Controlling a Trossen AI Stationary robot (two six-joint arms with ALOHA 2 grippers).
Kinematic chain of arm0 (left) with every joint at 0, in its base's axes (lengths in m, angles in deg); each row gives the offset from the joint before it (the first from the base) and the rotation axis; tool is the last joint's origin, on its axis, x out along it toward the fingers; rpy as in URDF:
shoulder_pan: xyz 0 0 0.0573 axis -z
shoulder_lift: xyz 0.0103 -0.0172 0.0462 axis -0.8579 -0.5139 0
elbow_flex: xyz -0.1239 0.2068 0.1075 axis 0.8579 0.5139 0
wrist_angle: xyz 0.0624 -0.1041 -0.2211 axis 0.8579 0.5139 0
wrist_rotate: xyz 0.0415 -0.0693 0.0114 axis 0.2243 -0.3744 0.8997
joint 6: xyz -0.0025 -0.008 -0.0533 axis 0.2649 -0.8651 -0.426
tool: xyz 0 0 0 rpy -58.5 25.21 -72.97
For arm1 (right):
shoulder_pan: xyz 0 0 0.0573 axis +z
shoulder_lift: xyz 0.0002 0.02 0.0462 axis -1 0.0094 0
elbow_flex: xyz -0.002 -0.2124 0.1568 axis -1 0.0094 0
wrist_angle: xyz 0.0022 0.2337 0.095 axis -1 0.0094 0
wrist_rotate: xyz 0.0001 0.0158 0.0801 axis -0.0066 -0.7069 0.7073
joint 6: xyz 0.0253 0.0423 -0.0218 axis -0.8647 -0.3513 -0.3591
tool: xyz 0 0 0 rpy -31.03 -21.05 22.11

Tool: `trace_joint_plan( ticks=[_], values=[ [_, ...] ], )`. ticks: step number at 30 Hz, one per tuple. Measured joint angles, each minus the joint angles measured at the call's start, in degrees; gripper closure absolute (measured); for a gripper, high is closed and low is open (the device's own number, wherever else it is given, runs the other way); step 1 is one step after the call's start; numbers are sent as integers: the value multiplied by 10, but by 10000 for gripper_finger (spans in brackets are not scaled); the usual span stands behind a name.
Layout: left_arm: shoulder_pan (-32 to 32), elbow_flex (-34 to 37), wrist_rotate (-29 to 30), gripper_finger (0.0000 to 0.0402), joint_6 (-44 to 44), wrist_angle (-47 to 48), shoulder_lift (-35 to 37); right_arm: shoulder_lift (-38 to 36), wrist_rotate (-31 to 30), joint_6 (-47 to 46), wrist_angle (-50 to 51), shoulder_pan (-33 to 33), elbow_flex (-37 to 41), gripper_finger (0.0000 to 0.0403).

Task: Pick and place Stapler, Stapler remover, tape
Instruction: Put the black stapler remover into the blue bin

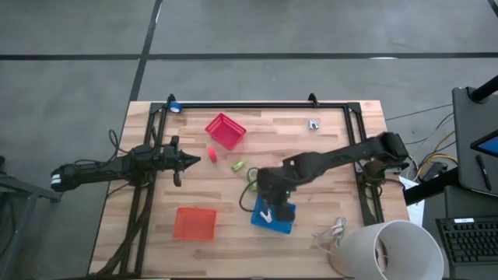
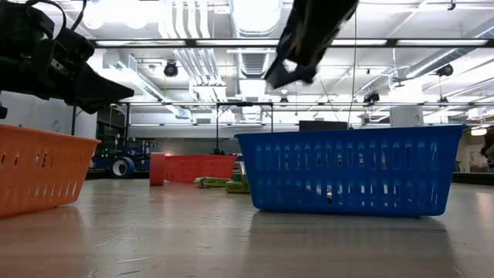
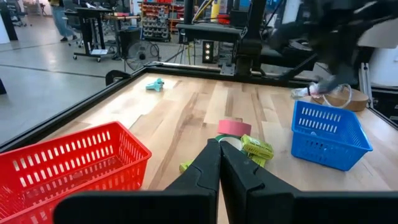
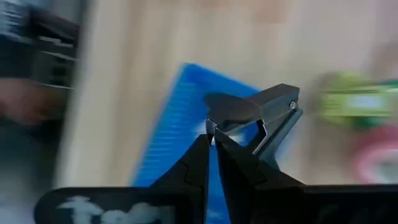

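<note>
My right gripper hangs over the blue basket and is shut on a dark staple remover with silvery claws. It also shows high in the low view. My left gripper is shut and empty, above the table left of centre. Just right of it lie the pink-red tape roll, a green stapler and the green tape ring. They show past the left fingers too: the pink-red tape and the stapler. My right gripper pinches the staple remover by one dark grip plate between its two fingers, at their free ends. The fingers come from above, pointing down. The remover is lifted clear, above the blue basket, with its hinge end sticking out sideways.
A red basket stands at the far middle, and an orange basket near the front left. A small teal object lies at the far right. A large white tub and a clear item sit at the front right corner.
</note>
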Motion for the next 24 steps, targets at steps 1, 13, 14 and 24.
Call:
trace_joint_plan(
  ticks=[1, 13, 14, 24],
  values=[
    [0, 0, 0, 392, 0, 0, 0, 0, 19, -15, 1, 6, 0, 375],
    [0, 0, 0, 392, 0, 0, 0, 0, 79, -169, -3, 30, 63, 374],
    [0, 0, 0, 392, 0, 0, 0, 0, 79, -175, -2, 30, 68, 374],
    [0, 0, 0, 392, 0, 0, 0, 0, 73, -186, -18, 27, 100, 374]
  ],
)
